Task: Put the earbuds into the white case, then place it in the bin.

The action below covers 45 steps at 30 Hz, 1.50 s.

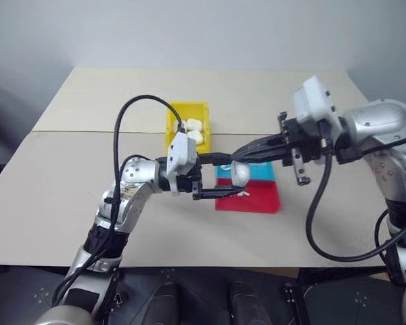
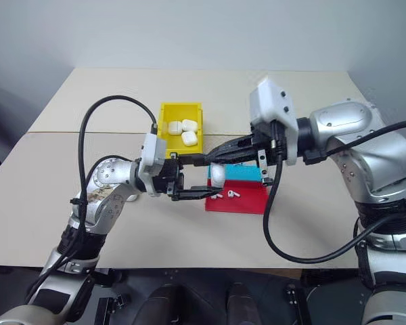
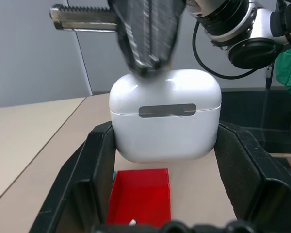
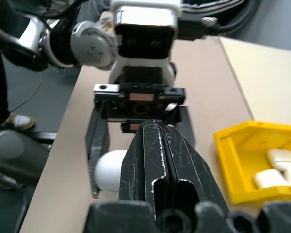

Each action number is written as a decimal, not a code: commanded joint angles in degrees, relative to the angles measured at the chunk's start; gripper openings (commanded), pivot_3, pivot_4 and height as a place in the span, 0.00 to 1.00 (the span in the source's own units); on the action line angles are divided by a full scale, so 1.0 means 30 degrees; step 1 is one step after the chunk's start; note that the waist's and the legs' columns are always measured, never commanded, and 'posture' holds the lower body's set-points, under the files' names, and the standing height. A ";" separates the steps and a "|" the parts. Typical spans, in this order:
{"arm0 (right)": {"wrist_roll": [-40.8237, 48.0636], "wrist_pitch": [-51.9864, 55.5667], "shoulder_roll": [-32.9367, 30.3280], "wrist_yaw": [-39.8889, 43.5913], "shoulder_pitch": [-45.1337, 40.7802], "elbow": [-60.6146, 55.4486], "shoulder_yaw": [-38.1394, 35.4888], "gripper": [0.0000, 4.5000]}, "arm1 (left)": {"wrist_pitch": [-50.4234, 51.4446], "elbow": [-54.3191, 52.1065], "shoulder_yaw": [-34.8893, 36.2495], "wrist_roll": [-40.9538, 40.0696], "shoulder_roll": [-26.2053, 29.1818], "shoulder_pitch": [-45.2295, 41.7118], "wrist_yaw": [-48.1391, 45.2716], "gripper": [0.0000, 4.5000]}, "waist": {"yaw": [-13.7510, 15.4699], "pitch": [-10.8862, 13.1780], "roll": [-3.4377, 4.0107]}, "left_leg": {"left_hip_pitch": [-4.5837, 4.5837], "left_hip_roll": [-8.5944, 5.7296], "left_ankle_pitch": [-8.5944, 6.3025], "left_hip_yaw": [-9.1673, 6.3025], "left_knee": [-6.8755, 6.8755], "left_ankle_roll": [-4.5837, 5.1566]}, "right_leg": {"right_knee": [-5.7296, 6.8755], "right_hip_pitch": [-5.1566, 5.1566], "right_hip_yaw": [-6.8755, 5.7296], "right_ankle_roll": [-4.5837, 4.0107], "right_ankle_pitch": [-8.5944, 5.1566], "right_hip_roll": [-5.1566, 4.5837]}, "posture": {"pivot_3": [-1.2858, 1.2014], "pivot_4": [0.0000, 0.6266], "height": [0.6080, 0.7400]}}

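Observation:
My left gripper (image 1: pixel 229 177) is shut on the white case (image 2: pixel 218 175), holding it above the tray by its two sides. The case's lid is closed, with the seam line visible in the left wrist view (image 3: pixel 165 114). The right gripper (image 2: pixel 215 160) comes in from the right with its fingers shut together, and their tips sit at the top of the case's lid (image 3: pixel 148 43). Two earbuds (image 2: pixel 220 196) (image 2: pixel 233 193) lie on the red part of the tray beneath the case. The yellow bin (image 1: pixel 170 128) stands just behind my left gripper.
Several white cases (image 1: pixel 194 126) lie inside the bin. The flat tray has a red half (image 1: pixel 260 200) and a blue half (image 1: pixel 262 173) and lies right of centre on the beige table (image 1: pixel 68 189). A seam crosses the table under the bin.

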 commanded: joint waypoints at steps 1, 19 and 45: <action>0.0652 -0.0091 -0.0080 -0.0214 -0.0669 0.0021 -0.1528 0.01 | -0.0376 -0.0676 0.0604 -0.0453 -0.0239 -0.0095 0.0375 0.61 | -0.0003 0.0000 0.0000 | 0.0001 0.0000 0.0000 0.0000 0.0000 0.0001 | 0.0000 0.0000 0.0001 0.0001 0.0002 0.0000 | 0.52 0.24 1.00; 0.1644 0.1039 0.3400 -0.8904 0.4179 -0.1880 -0.6150 0.01 | 0.1651 0.5168 0.1066 1.1111 -0.2362 -0.5212 1.7493 0.61 | 0.0208 -0.0014 -0.0022 | -0.0067 -0.0039 0.0009 -0.0006 0.0014 0.0015 | -0.0024 -0.0029 0.0005 0.0046 0.0043 -0.0034 | 0.52 0.24 1.00; 0.1124 0.1100 0.1344 -0.8971 0.7073 -0.2347 -0.5926 0.00 | -0.0152 0.7180 0.3716 0.6992 -0.3088 -0.4802 1.4655 0.99 | 0.0038 -0.0014 -0.0023 | -0.0052 -0.0036 0.0028 0.0011 -0.0009 0.0041 | -0.0037 -0.0026 0.0015 0.0046 0.0071 -0.0030 | 0.52 0.24 1.00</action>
